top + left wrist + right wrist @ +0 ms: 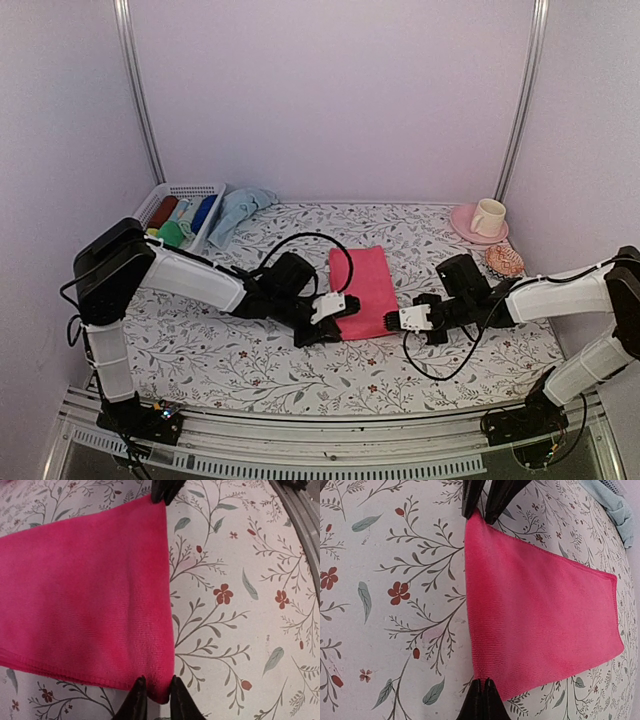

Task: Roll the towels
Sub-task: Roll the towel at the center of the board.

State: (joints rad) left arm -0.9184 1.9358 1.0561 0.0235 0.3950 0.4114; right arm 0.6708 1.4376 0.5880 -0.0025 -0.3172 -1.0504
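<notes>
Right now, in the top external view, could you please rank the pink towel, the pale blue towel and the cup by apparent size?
1. pink towel, spread flat
2. pale blue towel, crumpled and farther back, so less certain
3. cup, clearly smallest

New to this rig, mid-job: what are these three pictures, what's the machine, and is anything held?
Two robot arms bolted at the near edge of the table, each ending in a two-finger gripper. The wide picture looks down from above and behind them; the other two come from wrist cameras. A pink towel lies flat mid-table. A pale blue towel lies crumpled beside a white basket of rolled cloths, far left; a cup on a saucer stands far right. The right gripper is shut on one near corner of the pink towel. The left gripper straddles the other near corner; whether it pinches is unclear.
</notes>
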